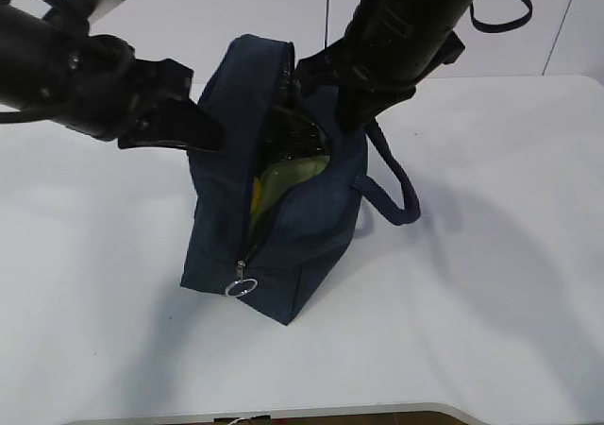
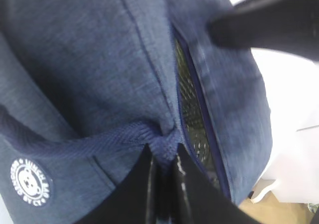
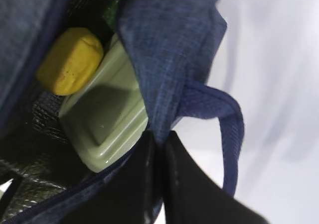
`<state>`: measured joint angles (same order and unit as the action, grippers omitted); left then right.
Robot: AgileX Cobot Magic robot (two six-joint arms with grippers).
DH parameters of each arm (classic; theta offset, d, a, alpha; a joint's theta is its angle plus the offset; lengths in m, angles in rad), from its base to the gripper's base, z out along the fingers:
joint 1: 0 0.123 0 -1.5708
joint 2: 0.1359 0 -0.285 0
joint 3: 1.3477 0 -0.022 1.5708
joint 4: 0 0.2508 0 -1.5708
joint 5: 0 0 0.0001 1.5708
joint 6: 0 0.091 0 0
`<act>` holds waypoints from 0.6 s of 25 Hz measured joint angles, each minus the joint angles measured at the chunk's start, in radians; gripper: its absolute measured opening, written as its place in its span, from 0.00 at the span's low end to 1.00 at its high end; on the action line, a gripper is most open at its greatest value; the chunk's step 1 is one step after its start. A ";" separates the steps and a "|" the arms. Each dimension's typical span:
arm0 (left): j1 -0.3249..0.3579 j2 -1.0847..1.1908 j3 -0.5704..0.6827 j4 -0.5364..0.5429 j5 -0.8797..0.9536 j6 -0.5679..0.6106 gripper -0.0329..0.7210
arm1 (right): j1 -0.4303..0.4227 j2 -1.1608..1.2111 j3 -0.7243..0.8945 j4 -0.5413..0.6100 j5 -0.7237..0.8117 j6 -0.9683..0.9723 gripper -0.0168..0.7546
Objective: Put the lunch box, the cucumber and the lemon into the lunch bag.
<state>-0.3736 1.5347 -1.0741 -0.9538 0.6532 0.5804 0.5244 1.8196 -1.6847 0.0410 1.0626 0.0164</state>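
The navy lunch bag (image 1: 293,227) stands on the white table with its top open. Inside it lie the pale green lid of the lunch box (image 1: 294,174) and the yellow lemon (image 1: 255,195); both show in the right wrist view, the lunch box (image 3: 104,114) and the lemon (image 3: 70,59) beside it. A dark green sliver behind them may be the cucumber (image 3: 111,14); it is mostly hidden. My left gripper (image 2: 163,152) is shut on the bag's left handle (image 2: 89,142). My right gripper (image 3: 159,139) is shut on the bag's right rim next to the other handle (image 3: 227,119).
The zipper's metal ring pull (image 1: 243,288) hangs at the bag's near end. A white emblem (image 2: 30,181) is on the bag's left side. The right arm (image 2: 269,20) shows across the bag's opening. The white table (image 1: 491,255) lies around the bag.
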 joint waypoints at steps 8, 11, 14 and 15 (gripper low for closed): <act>-0.116 0.048 0.000 -0.019 -0.109 0.000 0.04 | -0.059 -0.014 0.063 0.003 -0.089 -0.022 0.04; -0.122 0.054 0.000 -0.036 -0.130 0.000 0.04 | -0.070 -0.014 0.067 0.009 -0.136 -0.061 0.04; -0.122 0.061 0.000 -0.052 -0.158 0.000 0.04 | -0.070 -0.014 0.067 0.009 -0.186 -0.079 0.04; -0.122 0.065 0.000 -0.054 -0.164 0.000 0.04 | -0.070 -0.015 0.067 0.009 -0.195 -0.083 0.04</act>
<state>-0.4955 1.5995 -1.0741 -1.0073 0.4889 0.5804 0.4546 1.8049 -1.6180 0.0499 0.8673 -0.0666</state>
